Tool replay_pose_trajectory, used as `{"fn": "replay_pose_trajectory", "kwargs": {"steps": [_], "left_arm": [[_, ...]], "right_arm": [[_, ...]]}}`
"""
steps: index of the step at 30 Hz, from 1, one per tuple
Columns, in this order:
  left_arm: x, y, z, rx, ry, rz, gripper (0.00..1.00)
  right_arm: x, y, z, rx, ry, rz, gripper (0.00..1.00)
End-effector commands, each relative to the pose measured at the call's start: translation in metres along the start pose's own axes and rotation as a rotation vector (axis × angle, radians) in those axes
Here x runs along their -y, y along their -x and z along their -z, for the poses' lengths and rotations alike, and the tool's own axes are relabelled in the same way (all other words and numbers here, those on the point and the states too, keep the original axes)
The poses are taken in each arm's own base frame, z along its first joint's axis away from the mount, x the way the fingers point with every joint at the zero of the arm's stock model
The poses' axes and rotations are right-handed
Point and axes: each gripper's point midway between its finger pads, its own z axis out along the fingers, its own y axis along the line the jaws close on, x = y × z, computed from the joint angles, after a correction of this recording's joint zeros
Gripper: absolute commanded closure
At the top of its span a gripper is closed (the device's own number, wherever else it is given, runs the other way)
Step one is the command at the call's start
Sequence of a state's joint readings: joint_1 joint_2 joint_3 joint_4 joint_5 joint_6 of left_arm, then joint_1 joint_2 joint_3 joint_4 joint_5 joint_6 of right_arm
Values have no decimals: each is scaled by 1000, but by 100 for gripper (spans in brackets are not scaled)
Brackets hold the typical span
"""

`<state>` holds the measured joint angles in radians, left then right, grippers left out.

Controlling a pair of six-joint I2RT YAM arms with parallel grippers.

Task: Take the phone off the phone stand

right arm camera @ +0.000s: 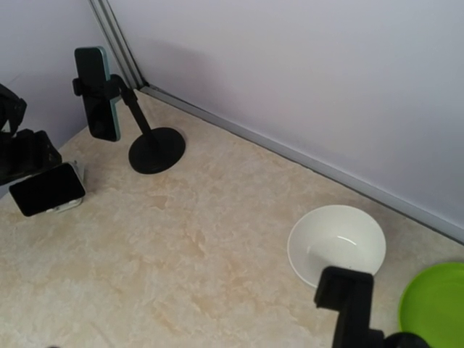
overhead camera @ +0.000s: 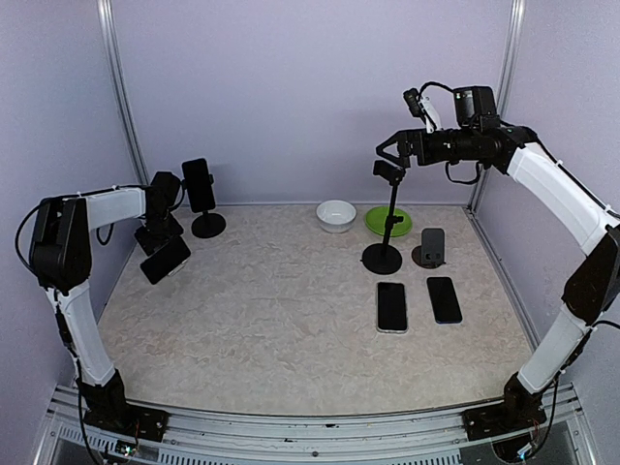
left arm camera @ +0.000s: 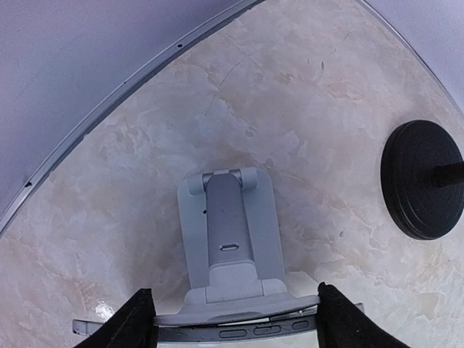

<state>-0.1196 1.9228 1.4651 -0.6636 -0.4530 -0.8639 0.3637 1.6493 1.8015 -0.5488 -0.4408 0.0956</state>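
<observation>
A dark phone (overhead camera: pixel 166 260) lies landscape on a small white stand (left arm camera: pixel 228 232) at the table's left edge; it also shows in the right wrist view (right arm camera: pixel 47 190). My left gripper (overhead camera: pixel 158 235) is open just above it. Its fingers (left arm camera: pixel 134 322) flank the stand's back plate, and the phone's buttoned top edge (left arm camera: pixel 254 332) runs between and behind them. A second phone (overhead camera: pixel 199 184) is clamped upright in a black pole stand (overhead camera: pixel 208 225). My right gripper (overhead camera: pixel 386 153) hovers high beside an empty black pole stand's clamp (overhead camera: pixel 389 171); its fingers do not show in the right wrist view.
A white bowl (overhead camera: pixel 336 215) and a green plate (overhead camera: pixel 387 221) sit at the back. The empty stand's base (overhead camera: pixel 382 259) and a small dark stand (overhead camera: pixel 431 247) are at centre right. Two phones (overhead camera: pixel 391 306) (overhead camera: pixel 444 299) lie flat in front of them.
</observation>
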Motion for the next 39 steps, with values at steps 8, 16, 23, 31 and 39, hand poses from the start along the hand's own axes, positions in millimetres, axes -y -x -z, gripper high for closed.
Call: {"fn": "replay_pose_trajectory", "kwargs": {"steps": [8, 16, 23, 31, 39], "left_arm": [[18, -3, 30, 14, -45, -6, 50], [51, -39, 72, -29, -138, -14, 59], [82, -78, 100, -104, -228, -9, 65], [127, -140, 138, -193, -309, -67, 67], [165, -208, 167, -269, -364, -154, 70]], "right_arm": [[3, 1, 7, 11, -14, -1, 0], [1, -1, 10, 14, -11, 5, 0], [-2, -4, 16, 20, -11, 9, 0], [-3, -7, 24, 22, -19, 16, 0], [-2, -14, 30, 23, -25, 14, 0]]}}
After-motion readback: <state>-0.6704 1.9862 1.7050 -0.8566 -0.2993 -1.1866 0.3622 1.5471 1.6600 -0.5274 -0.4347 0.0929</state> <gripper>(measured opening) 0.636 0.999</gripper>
